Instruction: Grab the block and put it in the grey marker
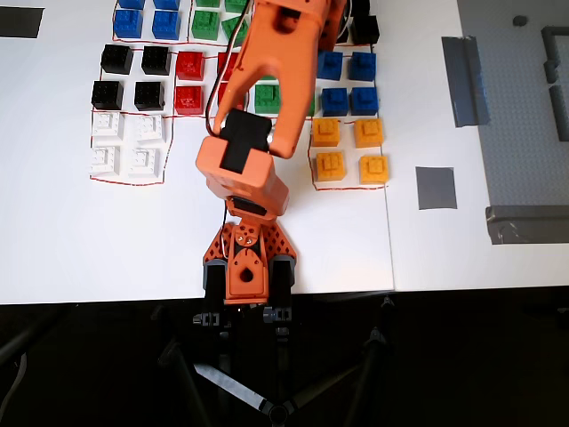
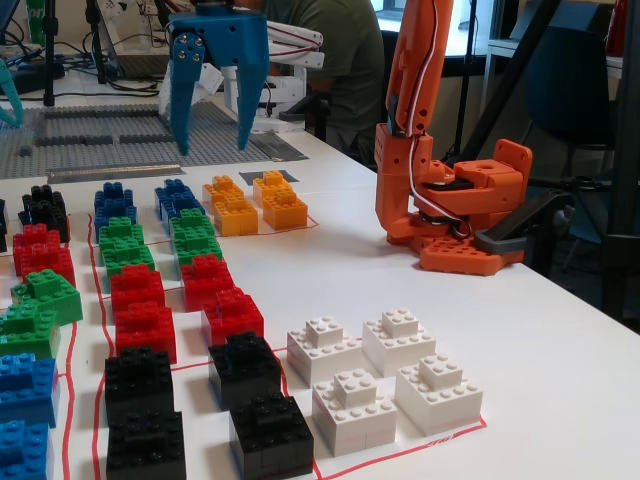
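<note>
Several green blocks (image 2: 195, 234) lie in a cluster between the red and blue bricks in the fixed view. In the overhead view one green block (image 1: 266, 96) peeks out beside the orange arm (image 1: 267, 80). The blue gripper (image 2: 211, 148) hangs well above the blue and green bricks, open wide and holding nothing. The arm hides it in the overhead view. The grey marker (image 1: 436, 188) is a small square patch to the right of the yellow-orange bricks, far from the gripper. In the fixed view the grey marker (image 2: 262, 177) shows just behind those bricks.
Sorted bricks fill the table: black (image 1: 116, 60), white (image 1: 107, 127), red (image 1: 189, 64), blue (image 1: 348, 100), yellow-orange (image 1: 348, 149). Long grey tape strips (image 1: 464, 80) and a grey baseplate (image 1: 524, 116) lie at the right. The arm's base (image 1: 246, 267) sits at the front edge.
</note>
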